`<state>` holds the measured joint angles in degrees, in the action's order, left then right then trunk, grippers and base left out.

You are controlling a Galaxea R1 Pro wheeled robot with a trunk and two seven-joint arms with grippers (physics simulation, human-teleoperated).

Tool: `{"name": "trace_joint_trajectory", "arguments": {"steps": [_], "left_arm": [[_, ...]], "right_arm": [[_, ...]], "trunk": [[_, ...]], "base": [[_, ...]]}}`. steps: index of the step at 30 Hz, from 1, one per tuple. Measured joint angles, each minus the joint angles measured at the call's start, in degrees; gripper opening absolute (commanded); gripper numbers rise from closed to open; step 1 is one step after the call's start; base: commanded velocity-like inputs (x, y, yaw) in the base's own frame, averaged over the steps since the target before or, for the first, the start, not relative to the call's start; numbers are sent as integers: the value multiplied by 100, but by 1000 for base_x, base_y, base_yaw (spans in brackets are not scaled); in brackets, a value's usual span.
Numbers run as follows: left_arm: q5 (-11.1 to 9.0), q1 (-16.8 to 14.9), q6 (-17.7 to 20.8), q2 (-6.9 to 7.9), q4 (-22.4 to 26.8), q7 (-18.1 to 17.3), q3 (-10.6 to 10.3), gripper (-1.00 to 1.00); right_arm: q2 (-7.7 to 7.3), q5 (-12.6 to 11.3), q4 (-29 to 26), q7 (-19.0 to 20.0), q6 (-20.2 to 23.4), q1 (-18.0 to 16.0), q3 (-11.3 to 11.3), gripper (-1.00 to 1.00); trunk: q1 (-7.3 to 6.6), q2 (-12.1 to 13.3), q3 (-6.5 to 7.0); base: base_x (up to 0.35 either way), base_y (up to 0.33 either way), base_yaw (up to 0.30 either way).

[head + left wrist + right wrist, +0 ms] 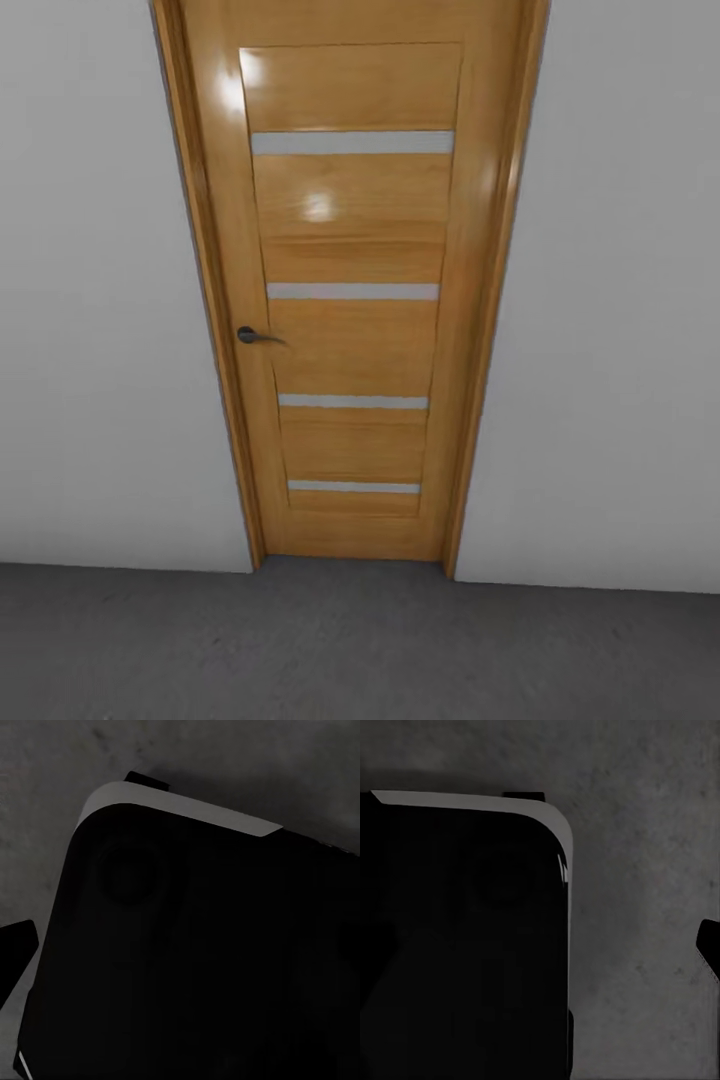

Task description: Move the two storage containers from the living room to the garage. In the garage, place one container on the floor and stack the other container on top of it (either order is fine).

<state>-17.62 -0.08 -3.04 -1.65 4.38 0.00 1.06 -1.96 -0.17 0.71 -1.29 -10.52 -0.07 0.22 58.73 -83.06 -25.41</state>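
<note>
Head view faces a pale grey wall [100, 300] with a closed wooden door [350, 300] dead centre, four pale strips across it and a small dark handle [248, 335] at its left edge, grey concrete floor [350, 650] below. Both wrist views look down over the robot's black base [195, 960] onto that floor; a dark finger tip [709, 945] edges in, but whether either gripper is apart or together cannot be told. No orange-red container shows.

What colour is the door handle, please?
Dark grey, nearly black; the door handle shows best in the head view.
</note>
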Motion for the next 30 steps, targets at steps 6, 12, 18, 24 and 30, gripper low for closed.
{"name": "trace_joint_trajectory", "arguments": {"steps": [6,12,18,24,30], "left_arm": [[-6,0,2,0,1,0,4,100],[-8,0,2,-1,1,0,8,100],[-8,0,11,1,0,-16,5,100],[0,0,18,7,-6,-36,1,100],[-6,0,19,16,-7,-40,0,100]], "right_arm": [[-6,43,0,3,-12,1,56,100],[-19,77,0,6,-17,1,71,100],[-23,94,0,7,-8,1,81,100],[-17,96,0,2,-10,1,82,100],[-10,81,0,1,-6,1,82,100]], "trunk": [[0,1,0],[0,1,0],[-1,0,0],[-3,0,0],[-3,0,0]], "base": [[0,0,37],[0,0,5],[41,10,0],[236,98,0],[297,137,0]]}}
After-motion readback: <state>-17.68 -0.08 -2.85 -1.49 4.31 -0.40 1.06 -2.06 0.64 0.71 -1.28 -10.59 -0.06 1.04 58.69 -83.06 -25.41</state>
